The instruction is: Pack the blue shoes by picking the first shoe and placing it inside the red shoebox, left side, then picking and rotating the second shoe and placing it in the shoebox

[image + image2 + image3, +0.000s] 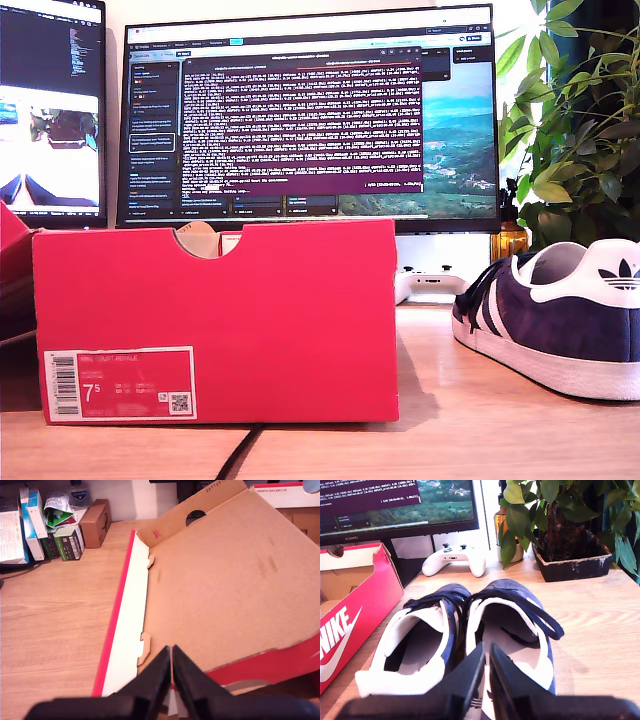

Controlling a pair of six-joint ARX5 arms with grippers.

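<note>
Two navy suede sneakers (470,630) sit side by side on the wooden desk (600,620) just beside the red shoebox (215,320), heels toward my second gripper (486,680), whose jaws are pressed together on nothing above the heel of one shoe. My first gripper (171,672) hangs over the box's open lid (225,580), jaws likewise closed and empty. A white game controller (452,560) lies beyond the shoes, under the monitor (310,115).
</note>
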